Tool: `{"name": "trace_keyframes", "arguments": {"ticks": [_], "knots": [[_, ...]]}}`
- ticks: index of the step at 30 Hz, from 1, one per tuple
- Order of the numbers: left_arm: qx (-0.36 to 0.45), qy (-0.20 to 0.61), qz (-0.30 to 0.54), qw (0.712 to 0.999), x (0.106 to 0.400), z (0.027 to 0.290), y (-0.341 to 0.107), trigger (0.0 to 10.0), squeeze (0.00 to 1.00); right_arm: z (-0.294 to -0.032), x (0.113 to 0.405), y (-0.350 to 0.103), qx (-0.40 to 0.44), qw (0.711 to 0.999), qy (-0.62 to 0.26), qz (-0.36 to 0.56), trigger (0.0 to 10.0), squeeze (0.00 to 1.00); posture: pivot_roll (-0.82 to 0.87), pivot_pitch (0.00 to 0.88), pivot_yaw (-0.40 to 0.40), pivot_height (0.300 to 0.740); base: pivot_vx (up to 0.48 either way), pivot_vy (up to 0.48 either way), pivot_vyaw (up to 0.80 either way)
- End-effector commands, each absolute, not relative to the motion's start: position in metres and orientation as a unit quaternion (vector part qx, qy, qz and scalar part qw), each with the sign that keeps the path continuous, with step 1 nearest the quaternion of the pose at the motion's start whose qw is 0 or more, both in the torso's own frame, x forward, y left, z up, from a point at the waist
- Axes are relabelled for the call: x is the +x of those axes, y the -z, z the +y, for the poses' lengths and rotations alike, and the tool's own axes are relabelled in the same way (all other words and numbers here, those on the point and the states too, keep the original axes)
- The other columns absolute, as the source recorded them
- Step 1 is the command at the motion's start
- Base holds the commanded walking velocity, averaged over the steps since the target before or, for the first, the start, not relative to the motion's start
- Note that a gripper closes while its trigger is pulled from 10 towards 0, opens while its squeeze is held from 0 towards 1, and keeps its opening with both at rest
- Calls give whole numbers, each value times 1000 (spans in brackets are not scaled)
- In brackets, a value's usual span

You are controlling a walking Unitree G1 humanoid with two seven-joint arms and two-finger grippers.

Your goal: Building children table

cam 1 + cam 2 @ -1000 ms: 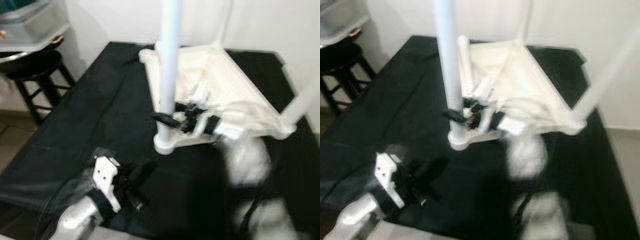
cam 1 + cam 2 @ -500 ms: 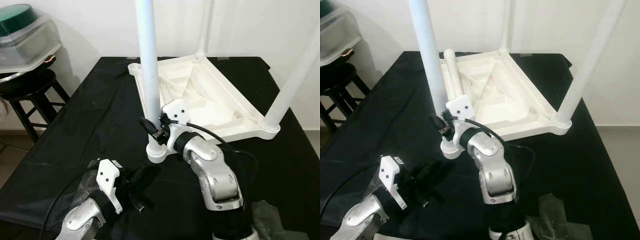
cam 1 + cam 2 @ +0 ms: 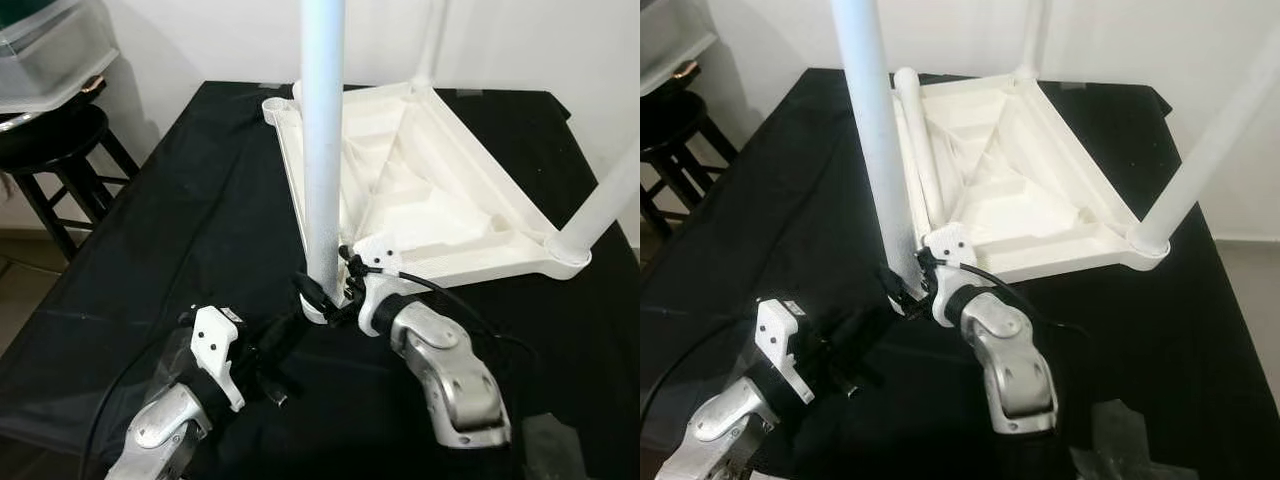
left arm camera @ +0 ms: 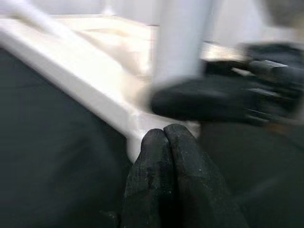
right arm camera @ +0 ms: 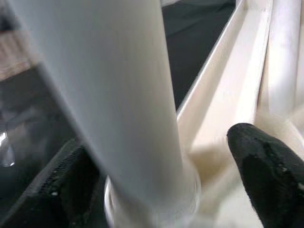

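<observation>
The white children's table (image 3: 470,215) lies upside down on the black-covered worktop. Its near leg (image 3: 323,150) stands upright in the front corner socket, and two more legs (image 3: 610,200) rise at the right and back. A loose leg (image 3: 920,150) lies along the inside of the top. My right gripper (image 3: 322,295) is at the base of the near leg, one finger (image 5: 266,166) on each side of it, open around it. My left gripper (image 3: 292,325) is above the cloth just in front of that corner, fingers (image 4: 166,175) pressed together with nothing between them.
A black stool (image 3: 55,150) stands left of the worktop with a clear plastic bin (image 3: 50,50) above it. Crumpled clear plastic (image 3: 1130,440) lies at the front right. A white wall runs behind the worktop.
The head view has shifted and lost its blur. My right gripper stays at the near leg's base. My left gripper has come a little closer to that corner.
</observation>
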State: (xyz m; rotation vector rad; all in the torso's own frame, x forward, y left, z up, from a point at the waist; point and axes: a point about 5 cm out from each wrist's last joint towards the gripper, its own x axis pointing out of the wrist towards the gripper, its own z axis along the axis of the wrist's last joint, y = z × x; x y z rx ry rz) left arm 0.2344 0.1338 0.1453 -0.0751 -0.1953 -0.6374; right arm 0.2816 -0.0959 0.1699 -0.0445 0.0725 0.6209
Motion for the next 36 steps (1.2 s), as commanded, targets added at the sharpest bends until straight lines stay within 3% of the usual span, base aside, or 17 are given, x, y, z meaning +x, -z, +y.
{"name": "trace_keyframes", "arguments": {"ticks": [1,6,16,17,26,36], "knots": [[-38,279,-78,956,236,141,-139,10000,0,-104,276,-170,-17,953,-301,26,10000,1000,-32,183,33,740,0,0,0],[-24,213,-64,975,240,152,-137,10000,0,-120,268,-161,-17,966,-258,19,10000,1000,-30,169,48,740,0,0,0],[-20,157,-31,987,246,164,-132,10000,0,-134,256,-156,-5,973,-232,7,10000,1000,-10,154,54,740,0,0,0],[-19,151,-25,988,247,164,-131,10000,0,-135,254,-154,-5,973,-230,8,10000,0,-10,151,52,740,0,0,0],[-12,142,-18,990,246,164,-127,10000,0,-131,251,-159,15,964,-265,-24,10000,0,-9,143,52,740,0,0,0],[-33,150,-14,988,246,162,-125,10000,0,-125,247,-158,18,949,-313,-30,10000,0,-23,130,50,740,0,-469,0]]}}
